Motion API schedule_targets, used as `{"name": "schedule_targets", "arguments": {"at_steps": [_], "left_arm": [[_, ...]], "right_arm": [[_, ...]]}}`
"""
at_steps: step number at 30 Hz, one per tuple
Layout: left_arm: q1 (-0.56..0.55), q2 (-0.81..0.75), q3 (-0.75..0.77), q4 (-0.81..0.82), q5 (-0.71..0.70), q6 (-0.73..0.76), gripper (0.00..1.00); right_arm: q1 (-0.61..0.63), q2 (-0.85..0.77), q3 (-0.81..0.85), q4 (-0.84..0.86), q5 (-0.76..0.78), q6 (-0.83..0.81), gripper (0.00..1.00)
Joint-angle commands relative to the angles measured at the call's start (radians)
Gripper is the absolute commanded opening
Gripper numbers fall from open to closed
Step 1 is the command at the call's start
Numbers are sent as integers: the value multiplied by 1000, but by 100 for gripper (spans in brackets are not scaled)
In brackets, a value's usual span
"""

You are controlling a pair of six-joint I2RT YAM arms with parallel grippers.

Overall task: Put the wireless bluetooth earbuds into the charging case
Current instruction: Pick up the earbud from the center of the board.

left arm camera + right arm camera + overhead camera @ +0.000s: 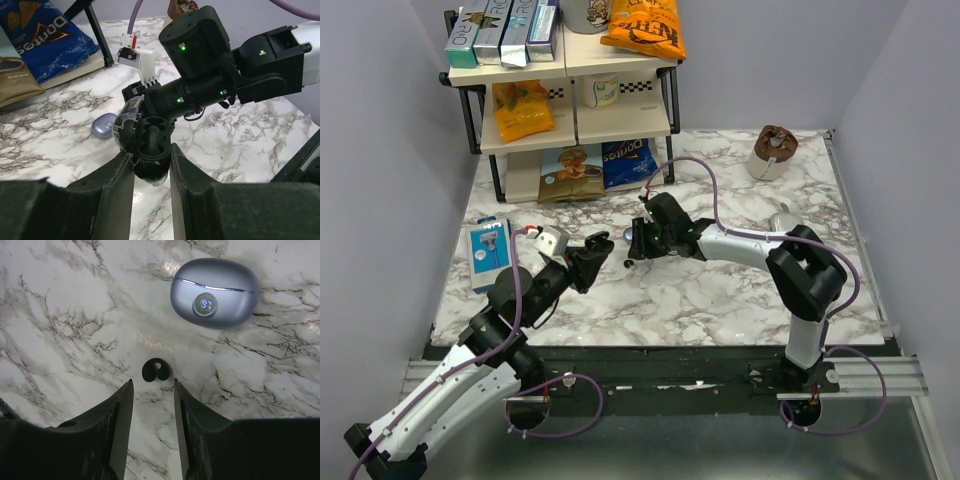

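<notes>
One black C-shaped earbud (155, 370) lies on the marble, just beyond the fingertips of my right gripper (153, 383). That gripper is open, points down at the table and has nothing between its fingers. My left gripper (150, 152) is shut on a black charging case (149, 135). The case is open, with moulded wells and a clear lid, and it is held above the table. In the top view the two grippers nearly meet at the table's middle, left (598, 252) and right (633, 243). The right arm's wrist (200, 65) hangs directly behind the held case.
A closed lilac pod-shaped case (215, 294) with a lit display lies on the marble between the grippers, also in the left wrist view (104, 125). At the back left a shelf rack (570, 120) holds snack bags. A blue box (488, 255) lies at the left. A brown cup (773, 150) stands at the back right.
</notes>
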Motion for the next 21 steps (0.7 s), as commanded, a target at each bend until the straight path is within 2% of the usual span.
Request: {"name": "schedule_targets", "arguments": {"at_steps": [1, 6, 21], "left_arm": [[5, -9, -8, -3, -33, -3, 0], [5, -14, -14, -4, -35, -7, 0], [5, -6, -25, 10, -21, -1, 0]], "right_arm": [[-11, 36, 30, -19, 17, 73, 46], [-14, 79, 47, -19, 16, 136, 43], [-17, 148, 84, -53, 16, 156, 39]]}}
